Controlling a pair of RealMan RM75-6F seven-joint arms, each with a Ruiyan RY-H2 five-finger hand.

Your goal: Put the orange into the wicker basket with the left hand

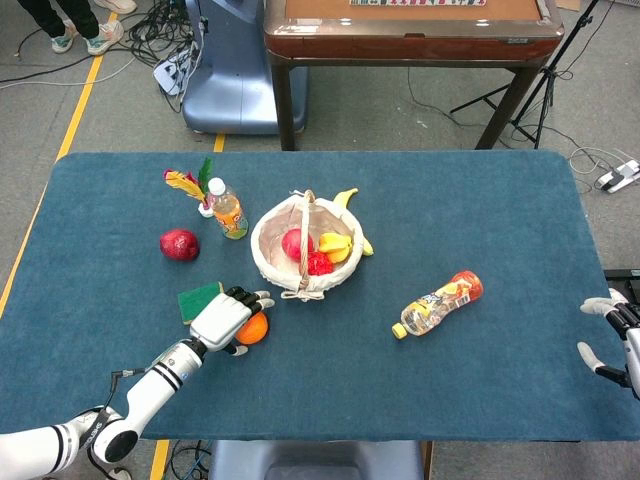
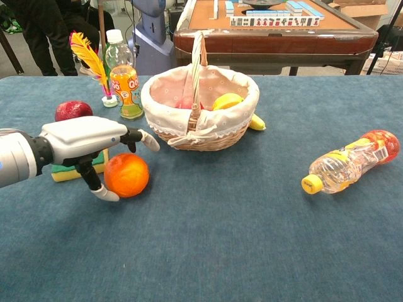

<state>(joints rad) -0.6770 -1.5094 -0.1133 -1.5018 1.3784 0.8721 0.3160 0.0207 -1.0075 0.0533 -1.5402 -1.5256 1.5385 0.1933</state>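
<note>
The orange (image 2: 128, 175) (image 1: 253, 328) lies on the blue table in front of and left of the wicker basket (image 2: 199, 107) (image 1: 303, 248). My left hand (image 2: 88, 139) (image 1: 224, 318) hovers right over the orange, fingers spread above it and thumb down at its left side; a firm grip is not visible. The basket holds a banana, a red fruit and other items. My right hand (image 1: 618, 340) rests at the table's far right edge, fingers apart, holding nothing.
A green-and-yellow sponge (image 2: 74, 168) lies under the left hand. A red fruit (image 2: 73, 111), a small juice bottle (image 2: 124, 77) and a feather shuttlecock (image 2: 94, 66) stand behind it. A bottle (image 2: 351, 160) lies on its side at right. A banana (image 2: 255, 122) leans behind the basket.
</note>
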